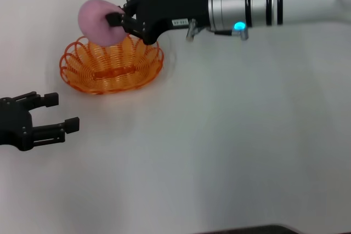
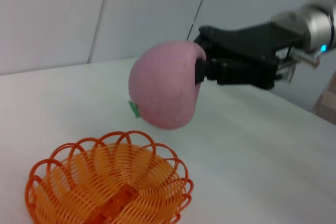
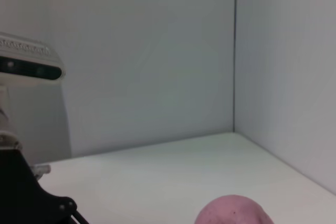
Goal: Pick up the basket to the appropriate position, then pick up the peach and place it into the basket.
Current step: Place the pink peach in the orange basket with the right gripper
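The left gripper (image 1: 55,112) sits on the near-left side of the basket (image 1: 111,65), well apart from it, low over the table (image 1: 230,152). Its fingers stand apart with nothing between them, and it looks idle.

The basket rests on the table, upright, with its scalloped rim up and its bowl empty. Being thin woven plastic, it is probably light and a little springy, so it may skid or tip if something lands on one edge; the rim loops are the natural place to take hold should it need moving.

The peach (image 1: 98,20) hangs in the air over the far rim of the basket, not yet inside. In the left wrist view it (image 2: 165,85) is clearly above the plastic and off to the far side of the bowl's middle.

The right gripper (image 1: 118,23) reaches in from the right of the basket and is clamped on the peach, its fingers (image 1: 113,19) pressed to the side that faces the arm. The fruit looks matte and not slippery, round and about as wide as the pincer opens, so a hold across its widest part suits it. If it is soft, a hard squeeze could dent it. Letting go low over the bowl's middle would likely keep it from rolling out.
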You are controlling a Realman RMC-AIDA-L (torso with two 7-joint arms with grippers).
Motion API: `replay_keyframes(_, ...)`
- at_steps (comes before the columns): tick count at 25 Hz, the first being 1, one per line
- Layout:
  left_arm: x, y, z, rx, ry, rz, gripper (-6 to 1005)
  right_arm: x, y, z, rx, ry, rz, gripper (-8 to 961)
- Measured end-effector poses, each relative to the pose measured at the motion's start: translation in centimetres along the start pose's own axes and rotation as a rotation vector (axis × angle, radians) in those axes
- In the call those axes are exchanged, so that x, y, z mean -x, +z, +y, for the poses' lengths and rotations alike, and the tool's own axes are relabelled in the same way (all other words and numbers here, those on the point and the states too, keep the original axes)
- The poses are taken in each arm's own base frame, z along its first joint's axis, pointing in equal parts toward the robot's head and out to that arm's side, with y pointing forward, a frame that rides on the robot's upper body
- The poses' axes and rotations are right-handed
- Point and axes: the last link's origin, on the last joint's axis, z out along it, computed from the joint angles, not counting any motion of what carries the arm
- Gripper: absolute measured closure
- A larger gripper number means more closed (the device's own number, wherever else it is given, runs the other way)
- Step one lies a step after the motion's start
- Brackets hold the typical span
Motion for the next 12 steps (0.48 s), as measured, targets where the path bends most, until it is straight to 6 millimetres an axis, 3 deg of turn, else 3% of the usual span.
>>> replay_keyframes(5,0.1,0.0,0.0,0.002,0.001,-0.001,122,-2.4,0.2,1.2,-0.035,0.000,-0.046,907)
replay_keyframes(12,-0.2,0.3,0.0,0.010,0.008,-0.003,122,-3.3,0.5,1.6,-0.072,0.049,-0.061,903)
